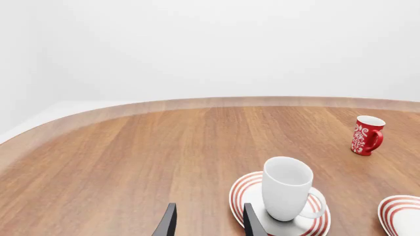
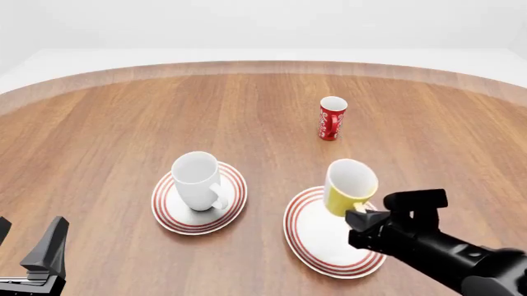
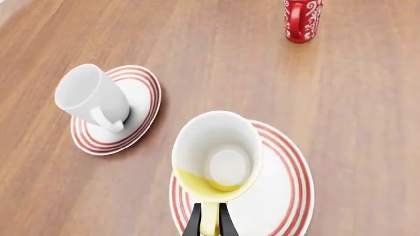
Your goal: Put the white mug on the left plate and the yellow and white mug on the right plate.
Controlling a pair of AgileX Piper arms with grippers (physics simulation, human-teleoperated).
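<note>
The white mug (image 2: pixel 196 180) stands upright on the left plate (image 2: pixel 169 213); it also shows in the left wrist view (image 1: pixel 286 188) on that plate (image 1: pixel 241 192). My left gripper (image 2: pixel 31 237) is open and empty near the table's front left, well short of the plate. My right gripper (image 2: pixel 360 217) is shut on the handle of the yellow and white mug (image 2: pixel 350 187). It holds the mug tilted over the far part of the right plate (image 2: pixel 325 243). In the right wrist view the fingers (image 3: pixel 210 223) pinch the handle below the mug (image 3: pixel 217 157). I cannot tell whether the mug touches the plate.
A slim red cup with white pattern (image 2: pixel 332 118) stands beyond the plates, toward the table's far side. The wooden table's curved far edge (image 2: pixel 263 66) runs behind it. The two plates lie side by side, close together.
</note>
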